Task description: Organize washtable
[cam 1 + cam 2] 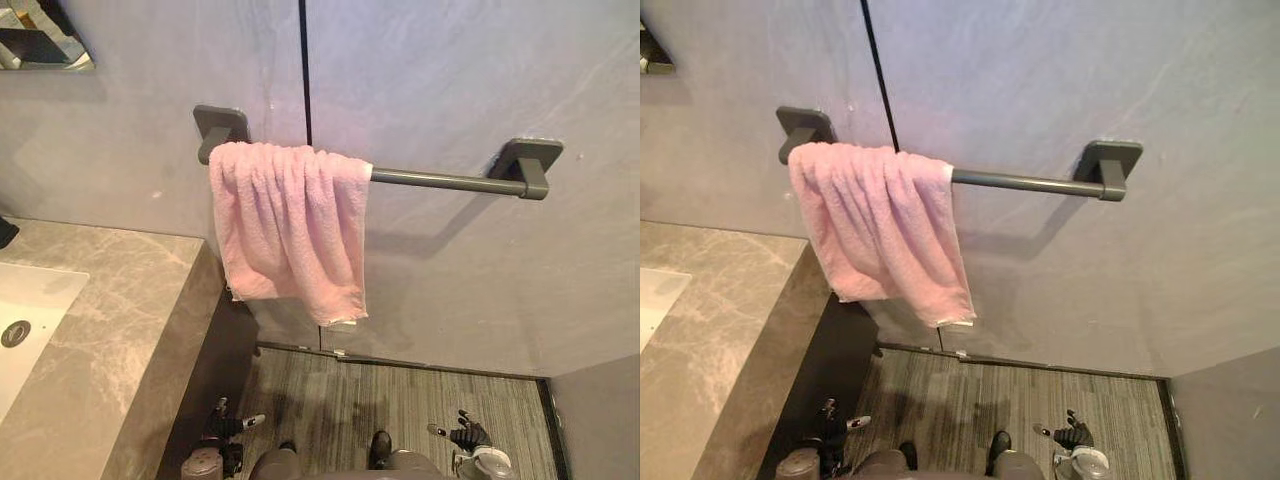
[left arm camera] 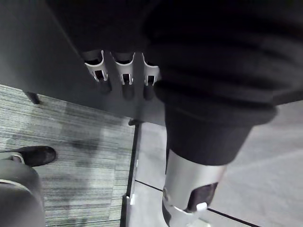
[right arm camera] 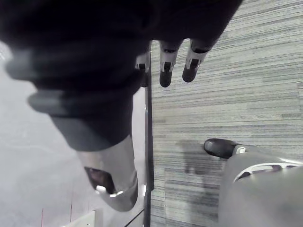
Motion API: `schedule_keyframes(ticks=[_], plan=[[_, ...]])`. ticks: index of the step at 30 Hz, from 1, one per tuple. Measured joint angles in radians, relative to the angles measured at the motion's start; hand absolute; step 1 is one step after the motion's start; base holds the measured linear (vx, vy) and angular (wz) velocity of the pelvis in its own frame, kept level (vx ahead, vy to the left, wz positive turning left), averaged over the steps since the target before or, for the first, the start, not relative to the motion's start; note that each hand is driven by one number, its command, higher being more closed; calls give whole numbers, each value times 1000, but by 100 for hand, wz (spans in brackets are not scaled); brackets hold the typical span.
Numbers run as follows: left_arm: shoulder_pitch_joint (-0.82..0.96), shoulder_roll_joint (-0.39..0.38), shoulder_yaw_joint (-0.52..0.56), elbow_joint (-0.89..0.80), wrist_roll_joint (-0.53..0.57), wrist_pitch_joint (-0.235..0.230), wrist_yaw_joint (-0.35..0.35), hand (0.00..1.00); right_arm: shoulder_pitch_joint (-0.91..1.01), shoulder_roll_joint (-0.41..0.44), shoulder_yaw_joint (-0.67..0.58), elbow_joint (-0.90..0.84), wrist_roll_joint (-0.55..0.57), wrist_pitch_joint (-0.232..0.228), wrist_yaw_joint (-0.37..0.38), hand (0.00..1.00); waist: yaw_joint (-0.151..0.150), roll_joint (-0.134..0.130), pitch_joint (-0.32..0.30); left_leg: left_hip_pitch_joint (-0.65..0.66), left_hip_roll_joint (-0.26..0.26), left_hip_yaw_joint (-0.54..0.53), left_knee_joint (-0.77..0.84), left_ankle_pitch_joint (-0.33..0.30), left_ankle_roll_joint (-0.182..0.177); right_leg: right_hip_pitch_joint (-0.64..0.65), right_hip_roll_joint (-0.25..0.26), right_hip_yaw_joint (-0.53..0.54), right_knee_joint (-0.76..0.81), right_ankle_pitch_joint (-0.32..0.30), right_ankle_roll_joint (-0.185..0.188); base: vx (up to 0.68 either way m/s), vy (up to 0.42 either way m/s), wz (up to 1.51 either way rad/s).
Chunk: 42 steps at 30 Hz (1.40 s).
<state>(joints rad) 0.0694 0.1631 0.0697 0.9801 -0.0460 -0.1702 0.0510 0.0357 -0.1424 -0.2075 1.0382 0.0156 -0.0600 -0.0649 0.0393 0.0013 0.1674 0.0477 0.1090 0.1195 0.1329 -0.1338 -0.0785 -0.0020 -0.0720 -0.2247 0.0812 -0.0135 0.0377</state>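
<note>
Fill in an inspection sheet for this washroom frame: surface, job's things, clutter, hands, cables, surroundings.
Surface: grey marble-look countertop at the robot's left, with a white sink basin and round drain set into it.
Job's things: pink terry towel draped over the dark grey metal towel bar, bunched at the bar's left end, bottom edge uneven; the bar's right part is bare.
Clutter: small dark object at the counter's far edge, cut off; cannot tell what.
Hands: left hand and right hand hang low over the floor, fingers relaxed, holding nothing.
Cables: nothing seen.
Surroundings: grey wall panels, mirror corner, grey striped floor.
</note>
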Motion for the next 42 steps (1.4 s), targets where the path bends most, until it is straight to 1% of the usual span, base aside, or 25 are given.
schedule_keyframes(ticks=[4,6,8,9,10,11,14,20,21,24,27,33,38,41,42], plan=[[2,1,1,-61,-3,-1,20,0,0,-12,1,0,0,0,0,0,0,-4,-21,1,-8,-12,-25,13,6,7,-1,-6,-34,18,2,4,2,4],[14,1,0,-154,-7,-2,26,0,0,-16,19,-1,0,-1,-1,0,0,-7,-22,0,-11,-24,-29,17,8,18,-1,-16,-52,26,2,6,2,12],[51,1,1,-334,-34,-9,41,0,0,-16,29,-5,0,-2,-2,0,1,-10,-25,0,-13,-37,-30,17,9,26,-1,-23,-60,28,2,6,-2,10],[60,1,1,-367,-36,-11,43,0,0,-16,30,-6,0,-2,-2,0,1,-10,-25,1,-13,-39,-30,18,9,31,-1,-25,-67,30,3,5,-1,8],[81,0,1,-464,-46,-15,43,0,-1,-16,30,-10,0,-3,-4,0,2,-9,-29,-1,-14,-40,-33,18,10,34,0,-26,-78,36,0,0,0,0],[96,0,1,-522,-60,-25,45,0,-1,-16,31,-15,-1,-4,-7,0,2,-7,-35,-1,-16,-40,-41,22,14,34,0,-26,-88,42,0,0,0,0],[107,0,7,-620,-70,-37,52,0,-6,-18,44,-36,-10,-5,-20,0,2,-1,-44,-1,-22,-39,-64,34,15,34,-1,-25,-113,56,2,0,0,0],[106,2,12,-780,-70,-52,68,0,-9,-23,50,-44,-29,-4,-20,0,-1,-4,-46,0,-23,-39,-65,34,15,44,1,-23,-138,71,-4,0,0,0],[105,6,12,-831,-69,-58,79,0,-9,-23,51,-44,-35,-4,-19,0,-2,-7,-48,1,-24,-39,-65,34,15,50,2,-22,-152,79,-3,0,0,0],[97,19,13,-876,-68,-78,89,0,-10,-25,62,-45,-36,-4,-19,0,-6,-7,-51,1,-25,-36,-65,34,15,51,2,-19,-159,84,-4,-19,8,-4],[77,40,13,-897,-58,-80,108,0,-11,-25,68,-47,-37,-3,-19,0,-23,-9,-52,1,-27,-31,-65,34,16,57,4,-13,-180,100,-7,-31,7,-6],[29,58,11,-898,-55,-80,106,0,-7,-31,70,-76,-38,-1,-16,0,-29,-10,-54,4,-26,-16,-67,34,16,48,5,7,-180,108,-5,-32,5,-11],[-34,128,9,-891,-56,-80,104,0,-10,-49,107,-82,-45,0,5,0,-40,-11,-54,19,-28,-14,-98,41,16,43,7,16,-182,108,-5,-11,-1,-5],[-45,143,11,-885,-57,-81,113,0,-10,-53,107,-83,-46,1,6,0,-42,-11,-54,17,-29,-13,-103,41,16,37,7,20,-182,108,-5,9,6,-4],[-45,148,9,-883,-56,-80,112,100,-10,-54,107,-83,-46,1,6,0,-42,-12,-55,17,-30,-13,-103,41,16,36,7,20,-183,108,-5,5,10,-3]])
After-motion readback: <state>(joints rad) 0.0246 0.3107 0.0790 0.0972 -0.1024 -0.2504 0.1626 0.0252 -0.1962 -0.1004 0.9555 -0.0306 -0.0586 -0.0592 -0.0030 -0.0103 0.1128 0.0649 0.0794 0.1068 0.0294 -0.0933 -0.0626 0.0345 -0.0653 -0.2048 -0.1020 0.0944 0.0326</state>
